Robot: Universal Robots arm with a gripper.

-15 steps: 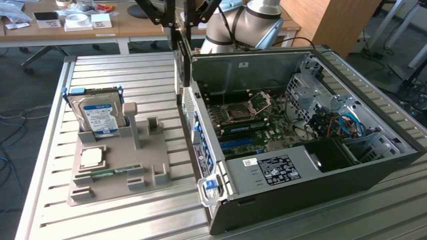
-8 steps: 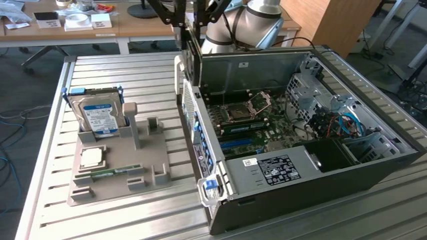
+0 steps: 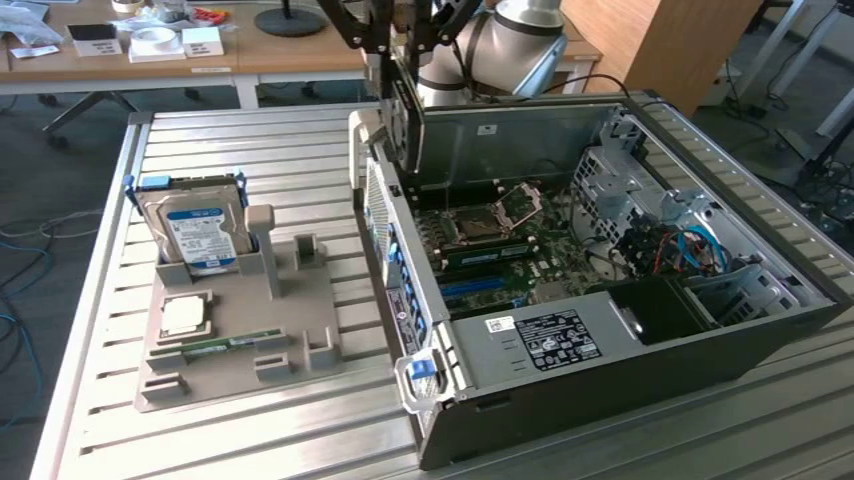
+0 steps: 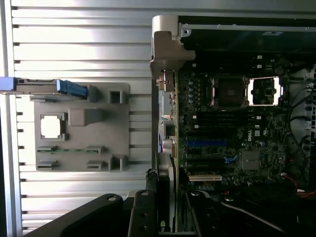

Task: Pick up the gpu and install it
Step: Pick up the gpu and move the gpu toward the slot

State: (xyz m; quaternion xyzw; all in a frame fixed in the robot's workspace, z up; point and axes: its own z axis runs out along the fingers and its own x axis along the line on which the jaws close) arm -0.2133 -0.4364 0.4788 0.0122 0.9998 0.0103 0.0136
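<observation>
The place looked like a robotics lab set up in an office-like room. A ribbed aluminium bench (image 3: 254,140) carried an open desktop computer case (image 3: 601,390) with its motherboard (image 3: 507,250) bared. Beside the case, a grey moulded fixture (image 3: 240,340) stood a hard drive (image 3: 198,232) upright and kept smaller parts in their own slots. A robot arm (image 3: 514,45) reached over the case, its gripper (image 3: 400,60) closed on the gpu (image 3: 407,130). Behind stood a wooden-topped bench (image 3: 160,62) with small white boxes (image 3: 200,42), castored chair legs (image 3: 80,115) beneath it, and loose cables (image 3: 27,235) trailed over the grey floor (image 3: 34,330).
</observation>
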